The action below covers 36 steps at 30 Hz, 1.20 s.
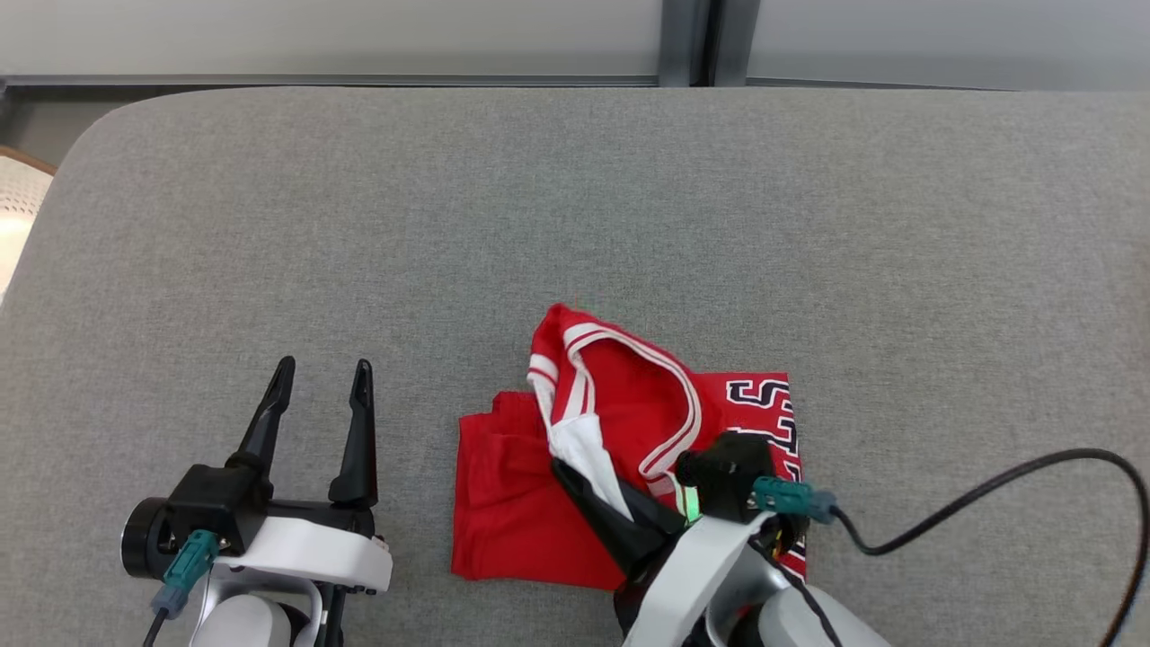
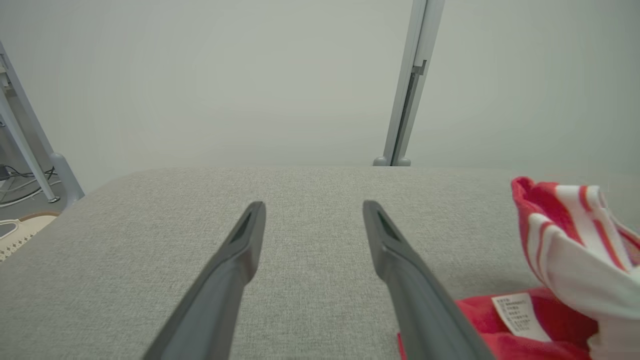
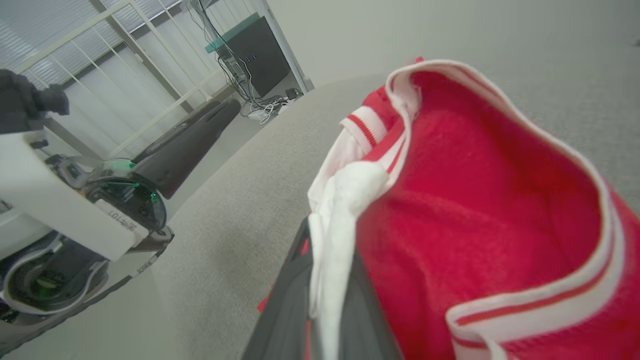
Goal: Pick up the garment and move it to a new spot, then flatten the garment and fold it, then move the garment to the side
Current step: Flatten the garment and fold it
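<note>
Now, garment: a red jersey with white-striped trim lies part-folded near the front edge of the table, right of centre; one trimmed opening stands up off the rest.
Grip: the right tool is pinched nearly closed on a white fold at that opening, with only a thin bunch of cloth between its fingers.
Step in hand: probably carrying a layer across for a fold.
How to do it well: pull low and slow, so the thin pinch does not slip and the lower layers do not drag; lay the trim flat before letting go.
Other side: the left tool stands wide, holding nothing, just left of the jersey; it could pin the near red edge.
Watch: the cable loops out over the table to the right of the cloth.
</note>
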Available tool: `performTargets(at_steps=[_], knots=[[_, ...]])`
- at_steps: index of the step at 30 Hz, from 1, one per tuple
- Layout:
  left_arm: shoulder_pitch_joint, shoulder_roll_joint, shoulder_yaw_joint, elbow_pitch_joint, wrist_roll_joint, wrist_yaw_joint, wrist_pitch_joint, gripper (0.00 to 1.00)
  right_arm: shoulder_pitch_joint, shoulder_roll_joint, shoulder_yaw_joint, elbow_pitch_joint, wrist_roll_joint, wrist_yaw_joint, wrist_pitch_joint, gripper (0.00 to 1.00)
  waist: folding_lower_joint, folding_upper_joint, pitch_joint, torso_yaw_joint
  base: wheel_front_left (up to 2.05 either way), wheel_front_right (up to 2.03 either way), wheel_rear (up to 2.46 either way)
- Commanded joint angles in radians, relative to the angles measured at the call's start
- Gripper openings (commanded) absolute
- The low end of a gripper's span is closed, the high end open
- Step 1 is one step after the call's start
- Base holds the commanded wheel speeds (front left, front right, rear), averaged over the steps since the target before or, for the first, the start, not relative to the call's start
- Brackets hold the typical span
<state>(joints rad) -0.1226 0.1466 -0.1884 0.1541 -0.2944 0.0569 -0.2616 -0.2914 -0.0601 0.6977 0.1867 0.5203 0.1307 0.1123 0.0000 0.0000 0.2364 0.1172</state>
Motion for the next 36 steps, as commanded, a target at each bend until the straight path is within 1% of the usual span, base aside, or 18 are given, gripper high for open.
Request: performTargets(at_steps=[1, 4, 5, 6, 7, 8, 11, 14, 17, 19, 22, 25, 27, 28, 29, 30, 33, 36], knots=[[-0.016, 0.002, 0.001, 0.000, 0.006, -0.004, -0.004, 1.00, -0.013, 0.001, 0.009, 0.014, 0.010, 0.000, -0.009, 0.00, 0.0000, 0.0000, 0.006, 0.007, 0.00, 0.00, 0.00], [-0.023, -0.003, -0.003, 0.005, 0.008, -0.006, -0.004, 1.00, -0.048, 0.006, 0.054, 0.088, 0.036, 0.000, -0.041, 0.00, 0.0000, 0.0000, 0.014, 0.018, 0.00, 0.00, 0.00], [-0.025, -0.005, -0.002, 0.006, 0.009, -0.006, -0.004, 1.00, -0.057, 0.006, 0.067, 0.113, 0.041, 0.000, -0.051, 0.09, 0.0000, 0.0000, 0.016, 0.020, 0.00, 0.00, 0.00], [-0.028, -0.007, -0.003, 0.008, 0.009, -0.006, -0.004, 1.00, -0.066, 0.007, 0.078, 0.134, 0.047, 0.000, -0.058, 0.39, 0.0000, 0.0000, 0.018, 0.021, 0.00, 0.00, 0.00], [-0.031, -0.009, -0.003, 0.010, 0.009, -0.007, -0.004, 1.00, -0.079, 0.008, 0.087, 0.151, 0.049, 0.000, -0.074, 0.73, 0.0000, 0.0000, 0.020, 0.023, 0.00, 0.00, 0.00], [-0.034, -0.011, -0.003, 0.012, 0.009, -0.008, -0.004, 1.00, -0.093, 0.008, 0.099, 0.160, 0.055, 0.000, -0.092, 1.00, 0.0000, 0.0000, 0.022, 0.024, 0.00, 0.00, 0.00], [-0.031, -0.013, 0.001, 0.017, 0.012, -0.010, -0.004, 1.00, -0.130, 0.008, 0.131, 0.165, 0.065, 0.000, -0.155, 1.00, 0.0000, 0.0000, 0.023, 0.024, 0.00, 0.00, 0.00], [-0.025, -0.011, 0.007, 0.022, 0.015, -0.009, -0.004, 1.00, -0.164, 0.008, 0.150, 0.140, 0.068, 0.000, -0.227, 1.00, 0.0000, 0.0000, 0.021, 0.017, 0.00, 0.00, 0.00], [-0.025, -0.008, 0.010, 0.026, 0.016, -0.010, -0.004, 1.00, -0.188, 0.008, 0.130, 0.109, 0.054, 0.000, -0.292, 1.00, 0.0000, 0.0000, 0.015, 0.009, 0.00, 0.00, 0.00], [-0.021, -0.005, 0.013, 0.029, 0.020, -0.008, -0.004, 1.00, -0.195, 0.006, 0.089, 0.090, 0.036, 0.000, -0.323, 1.00, 0.0000, 0.0000, 0.009, 0.003, 0.00, 0.00, 0.00], [-0.013, 0.000, 0.018, 0.030, 0.022, 0.000, -0.004, 1.00, -0.173, -0.024, -0.020, 0.061, -0.010, 0.000, -0.347, 1.00, 0.0000, 0.0000, 0.001, -0.008, 0.00, 0.00, 0.00], [-0.003, 0.006, 0.024, 0.025, 0.023, 0.006, -0.004, 1.00, -0.123, -0.060, -0.162, 0.028, -0.061, 0.000, -0.356, 1.00, 0.0000, 0.0000, -0.008, -0.020, 0.00, 0.00, 0.00], [0.004, 0.010, 0.027, 0.024, 0.022, 0.009, -0.004, 1.00, -0.081, -0.085, -0.260, 0.004, -0.091, 0.000, -0.351, 1.00, 0.0000, 0.0000, -0.014, -0.027, 0.00, 0.00, 0.00], [0.009, 0.014, 0.030, 0.021, 0.022, 0.012, -0.004, 1.00, -0.031, -0.109, -0.349, -0.020, -0.128, 0.000, -0.335, 1.00, 0.0000, 0.0000, -0.020, -0.034, 0.00, 0.00, 0.00], [0.010, 0.015, 0.031, 0.020, 0.022, 0.013, -0.004, 1.00, -0.004, -0.119, -0.394, -0.032, -0.143, 0.000, -0.326, 1.00, 0.0000, 0.0000, -0.023, -0.037, 0.00, 0.00, 0.00], [0.010, 0.015, 0.031, 0.020, 0.022, 0.013, -0.004, 1.00, -0.004, -0.119, -0.394, -0.032, -0.143, 0.000, -0.326, 1.00, 0.0000, 0.0000, -0.023, -0.037, 0.00, 0.00, 0.00], [0.019, 0.021, 0.034, 0.015, 0.021, 0.014, -0.004, 1.00, 0.076, -0.138, -0.503, -0.077, -0.188, 0.000, -0.297, 1.00, 0.0000, 0.0000, -0.036, -0.047, 0.00, 0.00, 0.00], [0.040, 0.029, 0.035, 0.016, 0.019, 0.011, -0.004, 1.00, 0.158, -0.143, -0.584, -0.126, -0.220, 0.000, -0.267, 1.00, 0.0000, 0.0000, -0.054, -0.057, 0.00, 0.00, 0.00]])
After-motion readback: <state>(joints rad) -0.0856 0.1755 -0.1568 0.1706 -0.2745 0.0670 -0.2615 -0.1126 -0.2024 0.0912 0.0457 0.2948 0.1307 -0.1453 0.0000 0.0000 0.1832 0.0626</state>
